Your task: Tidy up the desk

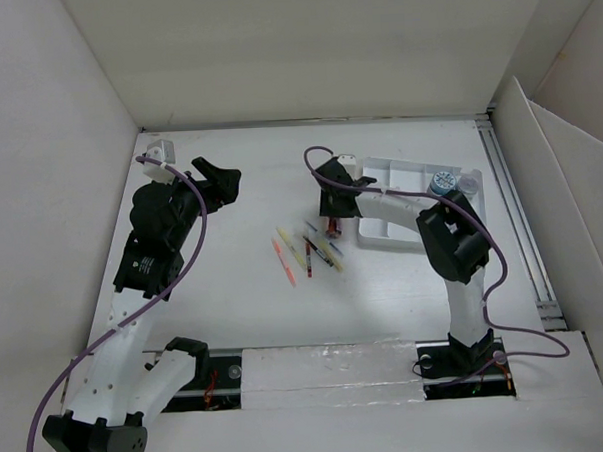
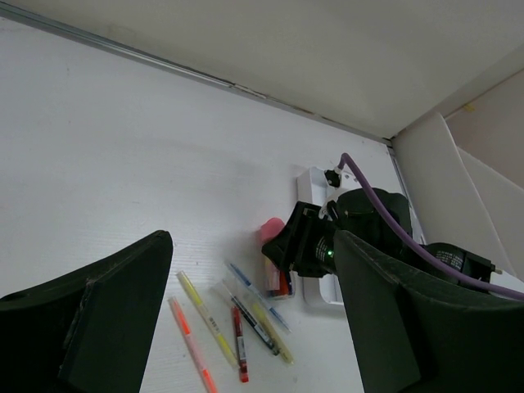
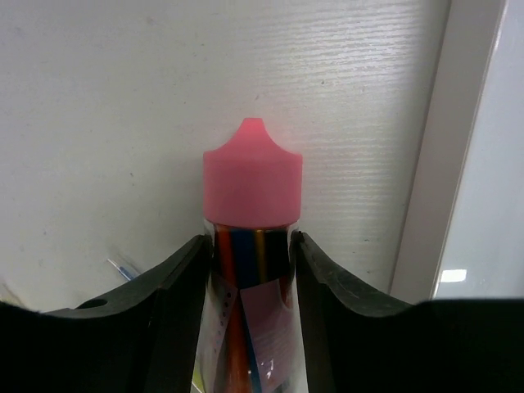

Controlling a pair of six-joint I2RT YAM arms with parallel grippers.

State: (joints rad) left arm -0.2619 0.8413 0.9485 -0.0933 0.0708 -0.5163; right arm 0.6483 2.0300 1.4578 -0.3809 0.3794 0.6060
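The desk is a flat white tabletop with white walls around it. My right gripper is shut on a clear pen tube with a pink cap, low over the desk just left of the white tray. The tube holds coloured pens, and its pink cap also shows in the left wrist view. Several loose pens and highlighters lie on the desk just left of the tube and also show in the left wrist view. My left gripper is open and empty, raised at the far left.
The tray's rim runs close along the right of the tube. A round blue-lidded item sits at the tray's right end. A metal rail runs along the right side. A clear strip lies between the arm bases.
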